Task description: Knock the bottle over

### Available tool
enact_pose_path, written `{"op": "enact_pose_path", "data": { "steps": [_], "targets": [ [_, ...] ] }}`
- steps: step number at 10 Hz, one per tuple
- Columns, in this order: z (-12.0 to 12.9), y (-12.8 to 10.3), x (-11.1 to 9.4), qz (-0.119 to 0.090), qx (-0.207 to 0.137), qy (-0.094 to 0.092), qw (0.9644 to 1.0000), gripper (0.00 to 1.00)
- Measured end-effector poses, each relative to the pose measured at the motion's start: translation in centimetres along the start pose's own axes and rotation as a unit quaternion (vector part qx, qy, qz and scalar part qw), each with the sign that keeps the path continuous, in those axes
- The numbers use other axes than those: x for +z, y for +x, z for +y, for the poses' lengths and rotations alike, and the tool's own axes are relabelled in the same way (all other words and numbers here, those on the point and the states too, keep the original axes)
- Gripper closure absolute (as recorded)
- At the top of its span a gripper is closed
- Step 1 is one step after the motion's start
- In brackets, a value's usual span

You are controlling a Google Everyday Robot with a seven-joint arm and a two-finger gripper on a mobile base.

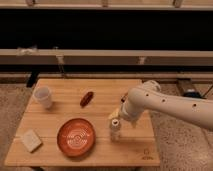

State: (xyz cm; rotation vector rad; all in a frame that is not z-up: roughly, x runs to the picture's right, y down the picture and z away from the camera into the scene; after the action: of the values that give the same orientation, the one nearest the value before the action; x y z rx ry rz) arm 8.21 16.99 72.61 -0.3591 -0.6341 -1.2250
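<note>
Bottle: the bottle (115, 130) stands upright on the front right part of the table (65, 102), just right of the orange plate (76, 137).
Hand: my hand (116, 114) sits right at the bottle's cap.
Hand state: I cannot tell.
Cup: the white cup (43, 96) is well apart, at the far left.
Writing: a small mark (145, 156) at the table's front right corner, unreadable to me.

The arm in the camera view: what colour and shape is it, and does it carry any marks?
The arm is off-white, made of thick rounded tube-like segments, and carries small dark dots along its side. No cables show. Its gripper, a pale yellowish tip, is above the bottle.
</note>
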Motion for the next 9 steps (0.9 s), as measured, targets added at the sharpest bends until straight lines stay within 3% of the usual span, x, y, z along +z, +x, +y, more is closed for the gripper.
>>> {"op": "enact_pose_path", "data": {
  "steps": [4, 9],
  "targets": [
    [-0.8, 0.5, -0.6, 0.006, 0.002, 0.013, 0.9999, 0.20],
    [-2.6, -1.6, -2.9, 0.017, -0.014, 0.018, 0.9996, 0.20]
  ]
}}
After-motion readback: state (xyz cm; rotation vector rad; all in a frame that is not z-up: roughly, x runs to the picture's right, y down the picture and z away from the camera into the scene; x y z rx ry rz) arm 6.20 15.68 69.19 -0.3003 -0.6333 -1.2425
